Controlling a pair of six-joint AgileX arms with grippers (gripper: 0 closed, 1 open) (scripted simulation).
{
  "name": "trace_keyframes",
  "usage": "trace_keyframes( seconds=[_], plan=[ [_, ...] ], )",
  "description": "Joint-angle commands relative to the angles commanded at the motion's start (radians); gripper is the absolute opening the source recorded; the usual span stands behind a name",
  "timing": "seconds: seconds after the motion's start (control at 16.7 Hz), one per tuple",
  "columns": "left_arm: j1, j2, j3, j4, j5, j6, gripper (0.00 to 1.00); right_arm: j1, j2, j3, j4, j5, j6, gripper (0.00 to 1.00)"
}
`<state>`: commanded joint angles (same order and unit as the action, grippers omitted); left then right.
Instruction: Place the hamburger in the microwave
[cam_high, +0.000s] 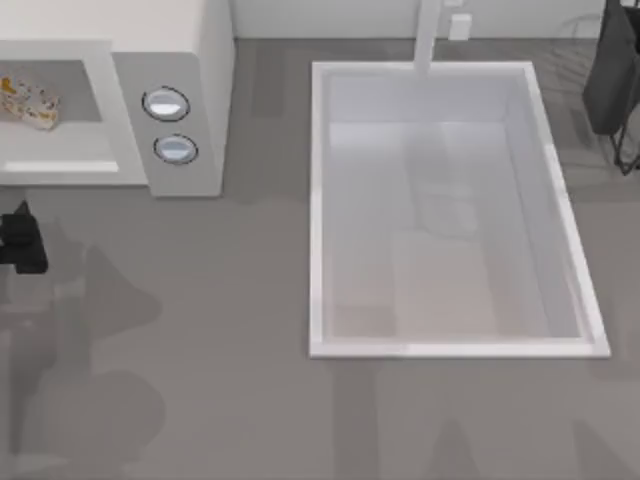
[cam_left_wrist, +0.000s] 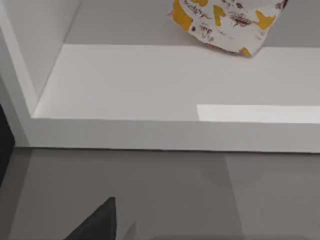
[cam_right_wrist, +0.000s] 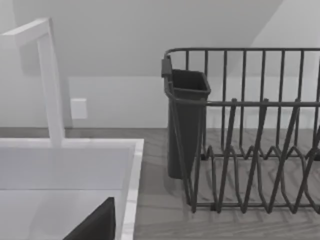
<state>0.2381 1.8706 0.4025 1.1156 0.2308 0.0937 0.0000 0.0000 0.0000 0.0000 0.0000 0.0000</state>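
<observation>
We see the hamburger (cam_high: 27, 102) lying inside the microwave (cam_high: 190, 60), on the cavity floor toward the back, at the table's far left. In our left wrist view it (cam_left_wrist: 225, 22) rests on the pale floor past the front lip. Our left gripper (cam_high: 22, 240) sits just in front of the microwave, near the left edge; it appears to hold nothing, though we cannot tell how far it is opened. The sink (cam_high: 320, 200) lies well to the right
</observation>
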Motion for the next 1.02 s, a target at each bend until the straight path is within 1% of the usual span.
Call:
trace_keyframes(
  seconds=[0.3,0.42,0.6,0.84,1.02],
  plan=[
    [-0.005,0.003,0.003,-0.005,-0.002,-0.001,1.00,0.000,0.000,0.000,0.000,0.000,0.000,1.00],
    [-0.005,-0.033,0.014,-0.041,-0.003,-0.001,1.00,0.000,0.000,0.000,0.000,0.000,0.000,1.00],
    [-0.006,-0.139,0.044,-0.175,-0.005,-0.001,1.00,0.000,0.000,0.000,0.000,0.000,0.000,1.00],
    [-0.006,-0.317,0.096,-0.449,-0.007,-0.002,1.00,0.000,0.000,0.000,0.000,0.000,0.000,1.00],
    [-0.005,-0.427,0.133,-0.577,-0.008,-0.003,1.00,0.000,0.000,0.000,0.000,0.000,0.000,1.00]
  ],
)
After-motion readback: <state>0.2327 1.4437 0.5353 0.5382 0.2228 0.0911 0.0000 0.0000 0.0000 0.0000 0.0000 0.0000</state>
